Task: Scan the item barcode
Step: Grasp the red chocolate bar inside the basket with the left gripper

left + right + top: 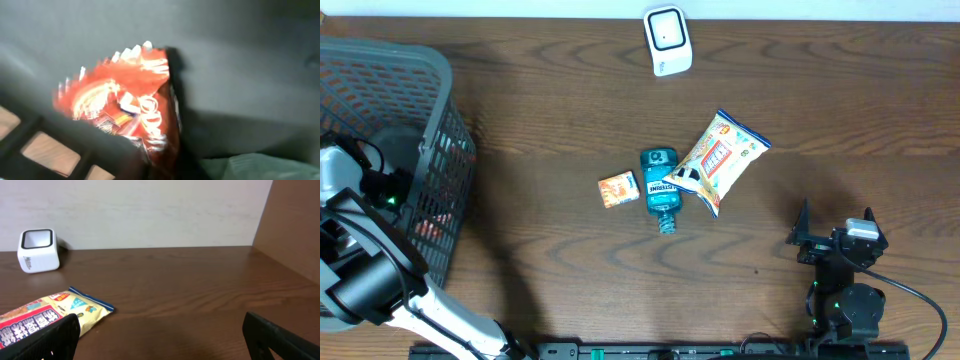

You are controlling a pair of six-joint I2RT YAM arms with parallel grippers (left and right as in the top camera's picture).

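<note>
Deep in the grey basket (pixel 442 75), my left gripper (pixel 162 161) is shut on the lower edge of a red snack bag (pixel 125 105), which looks blurred in the left wrist view. From overhead only a bit of red (pixel 432 228) shows through the basket wall. The white barcode scanner (pixel 667 40) stands at the table's far edge, also visible in the right wrist view (pixel 38 250). My right gripper (pixel 832 237) rests open near the front right, nothing between its fingers (pixel 55 340).
Mid-table lie a small orange box (pixel 618 189), a teal mouthwash bottle (pixel 660 190) and a yellow snack bag (pixel 718 160). A pale green item (pixel 260 167) lies in the basket beside the red bag. The basket's mesh wall (pixel 30 132) is close on the left.
</note>
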